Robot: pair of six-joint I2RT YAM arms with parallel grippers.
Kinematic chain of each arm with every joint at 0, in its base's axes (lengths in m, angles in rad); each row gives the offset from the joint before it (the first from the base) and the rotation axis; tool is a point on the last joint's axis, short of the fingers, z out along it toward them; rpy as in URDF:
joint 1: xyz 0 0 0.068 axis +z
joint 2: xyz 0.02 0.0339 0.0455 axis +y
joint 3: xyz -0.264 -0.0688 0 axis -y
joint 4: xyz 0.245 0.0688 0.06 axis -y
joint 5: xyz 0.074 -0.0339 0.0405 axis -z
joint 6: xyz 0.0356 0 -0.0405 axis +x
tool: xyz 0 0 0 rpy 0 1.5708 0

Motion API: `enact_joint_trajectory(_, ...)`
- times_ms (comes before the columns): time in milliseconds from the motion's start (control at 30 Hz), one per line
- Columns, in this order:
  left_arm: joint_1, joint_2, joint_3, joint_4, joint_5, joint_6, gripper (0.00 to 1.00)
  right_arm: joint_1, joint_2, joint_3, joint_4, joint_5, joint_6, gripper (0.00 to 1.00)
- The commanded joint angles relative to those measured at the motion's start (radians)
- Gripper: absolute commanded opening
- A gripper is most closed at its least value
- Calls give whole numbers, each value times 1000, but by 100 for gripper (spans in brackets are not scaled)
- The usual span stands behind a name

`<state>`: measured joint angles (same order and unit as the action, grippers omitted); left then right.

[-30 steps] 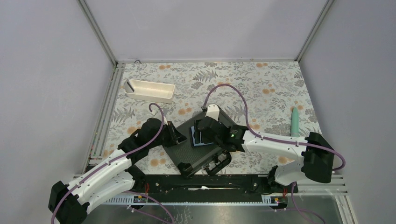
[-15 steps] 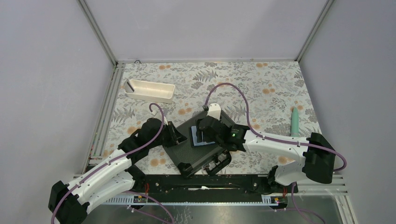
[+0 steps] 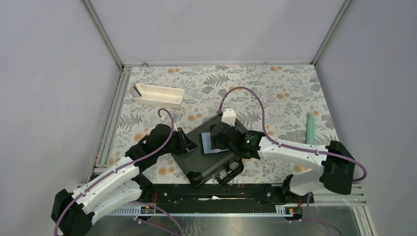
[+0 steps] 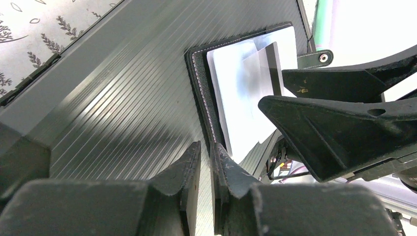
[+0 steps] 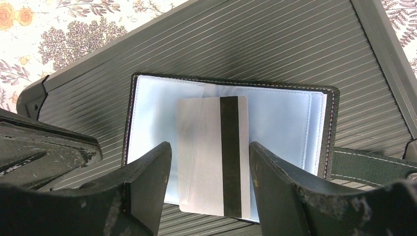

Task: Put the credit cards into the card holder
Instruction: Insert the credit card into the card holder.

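Mid-insert: card (image 5: pixel 204 152) lies on the unfolded holder (image 5: pixel 152 123), right gripper (image 5: pixel 209 147) fingers spread either side of it, left gripper (image 4: pixel 205 150) fingers nearly together at the holder's edge; next I'd slide it into a pocket.

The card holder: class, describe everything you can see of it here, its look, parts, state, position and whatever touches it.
The card holder is a small black wallet with stitched edging and pale blue-grey pockets inside. It lies opened flat on the ribbed lid of the black case, its snap tab sticking out sideways. A pale card with a dark stripe lies on its inside, flanked by the open fingers of the right gripper. The left gripper is beside one edge.
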<state>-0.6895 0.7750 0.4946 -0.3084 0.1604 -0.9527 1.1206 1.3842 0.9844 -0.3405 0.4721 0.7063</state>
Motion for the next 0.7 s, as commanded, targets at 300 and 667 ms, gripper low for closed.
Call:
enact_joint_trajectory(300,-31,56,34,120,14,-3,13,-5,11,25,9,-40,118,53)
enact_joint_trajectory(667,-35,60,9,136,14,-11,11,-5,3,-10,10,-20,181,55)
